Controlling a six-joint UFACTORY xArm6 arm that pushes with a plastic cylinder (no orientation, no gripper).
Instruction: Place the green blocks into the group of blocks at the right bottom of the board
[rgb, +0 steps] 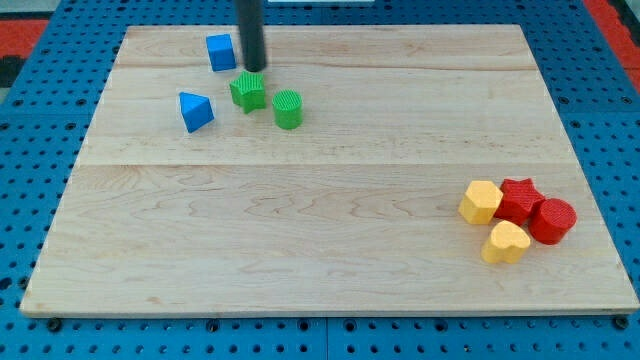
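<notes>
My tip (254, 69) rests just above the green star block (247, 91), beside the green cylinder (287, 108). It grips nothing. The group sits bottom right.

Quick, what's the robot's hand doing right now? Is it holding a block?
No hand here, only a rod. My tip holds nothing; it sits just above the green star block, beside the blue cube.

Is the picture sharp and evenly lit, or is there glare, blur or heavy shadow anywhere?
Camera view: light is soft and even, no glare on the wooden board; blocks cast only faint shadows; my tip, just above the green star block, looks blurred; the red round block is crisp.
</notes>
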